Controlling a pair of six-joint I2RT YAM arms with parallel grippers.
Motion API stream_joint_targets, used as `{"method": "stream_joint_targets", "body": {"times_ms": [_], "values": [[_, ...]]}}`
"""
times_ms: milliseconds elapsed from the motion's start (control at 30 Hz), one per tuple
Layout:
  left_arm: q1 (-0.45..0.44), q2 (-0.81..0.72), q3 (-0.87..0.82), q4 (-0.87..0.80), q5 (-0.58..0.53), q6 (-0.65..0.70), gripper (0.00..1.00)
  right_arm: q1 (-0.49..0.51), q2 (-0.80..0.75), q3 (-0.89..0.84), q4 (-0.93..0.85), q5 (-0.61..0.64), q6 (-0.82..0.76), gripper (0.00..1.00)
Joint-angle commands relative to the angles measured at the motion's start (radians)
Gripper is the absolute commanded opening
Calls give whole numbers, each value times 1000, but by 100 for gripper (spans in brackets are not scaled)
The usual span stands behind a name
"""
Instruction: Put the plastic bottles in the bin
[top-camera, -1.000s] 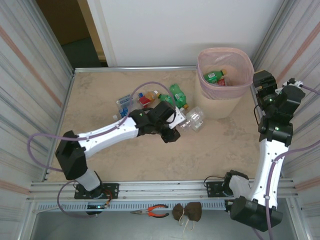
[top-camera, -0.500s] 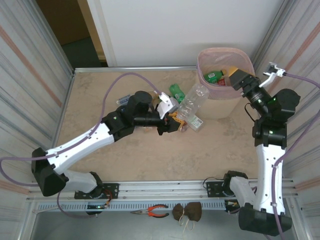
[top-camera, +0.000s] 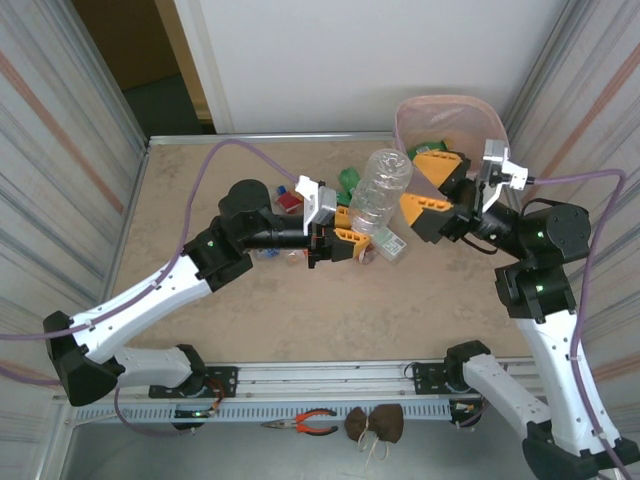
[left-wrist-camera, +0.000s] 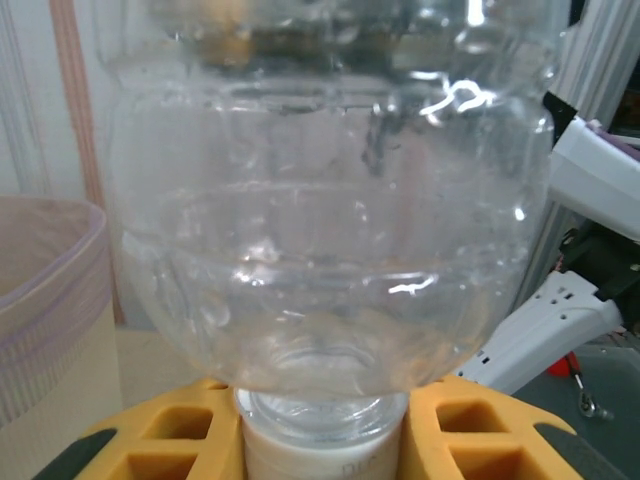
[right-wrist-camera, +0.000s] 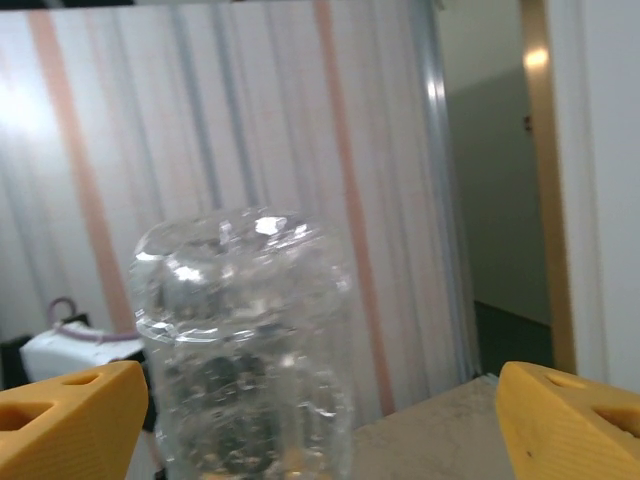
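Top external view of what looks like a mid-air handover: the left end effector is clamped on the neck of a clear plastic bottle, held base up above the desk and leaning toward the pale pink bin in the far right corner, short of its rim. The right end effector is spread wide and holds nothing, its yellow fingers on either side of the gap just beside the bottle's base. The grip sits only at the white cap, so the bottle could swing or slip. If the left lets go before the right closes, it would likely drop onto the desk rather than into the bin. An off-centre approach could knock the base aside, and a hard squeeze could buckle the thin wall. The left arm stretches diagonally across the desk, wrist level and pointing right. The right arm rises from its base, elbow bent, wrist turned left in front of the bin. Other bottles lie on the desk behind
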Motion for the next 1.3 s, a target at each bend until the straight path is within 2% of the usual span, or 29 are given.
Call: {"method": "stream_joint_targets", "body": {"times_ms": [0, 167, 333, 867, 1033, 1133, 1267], "values": [[4, -27, -6, 75, 62, -16, 27, 77, 8, 44, -32, -59, -119, 92], [4, -29, -11, 114, 110, -34, 27, 183, 32, 88, -158, -34, -246, 93], [1, -34, -10, 133, 153, -42, 26, 239, 66, 113, -191, -41, -281, 88], [-5, -37, -16, 107, 117, -29, 28, 286, 85, 123, -208, -26, -298, 66], [-4, -44, -24, 99, 89, -28, 33, 288, 83, 121, -205, -20, -298, 60], [-4, -53, -30, 100, 73, -25, 40, 288, 81, 118, -206, -5, -304, 56], [-5, -68, -43, 95, 43, -19, 53, 288, 76, 118, -207, 18, -313, 56]]}}
